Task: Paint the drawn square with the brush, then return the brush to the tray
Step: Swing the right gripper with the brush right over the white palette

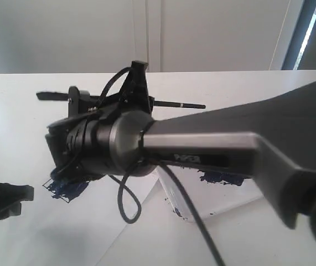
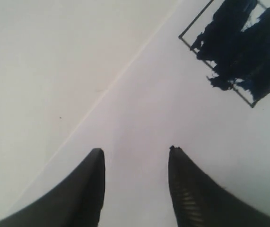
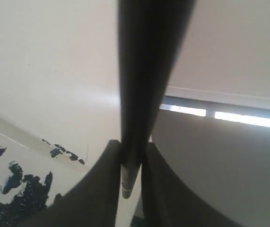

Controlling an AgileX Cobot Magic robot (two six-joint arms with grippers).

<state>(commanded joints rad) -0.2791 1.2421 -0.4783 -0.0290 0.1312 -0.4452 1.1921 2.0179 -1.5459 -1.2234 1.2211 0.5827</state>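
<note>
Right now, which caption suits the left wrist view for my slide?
Open left gripper over white paper, near the navy-smeared drawn square.

Bare robotics lab or test room.
Plain white tabletop point(image 1: 241, 83) set against blank pale wall panels point(image 1: 213, 33), a strip of window point(image 1: 311, 25) at one edge. Dark jointed robot arm point(image 1: 229, 149) trailing a black cable point(image 1: 130, 205) over a white paper sheet point(image 1: 146, 244); also a paint-smeared tray, a navy-smeared square, a brush and a second gripper.

— Where is the drawn square point(image 1: 66, 188) found?
— On the paper sheet point(image 2: 163, 113), left of the tray point(image 1: 213, 197); the left gripper point(image 1: 3, 202) is placed further left.
— And the brush point(image 1: 180, 103)?
— It is held crosswise in the right gripper point(image 3: 131, 151), over the table point(image 1: 246, 88), behind both.
</note>
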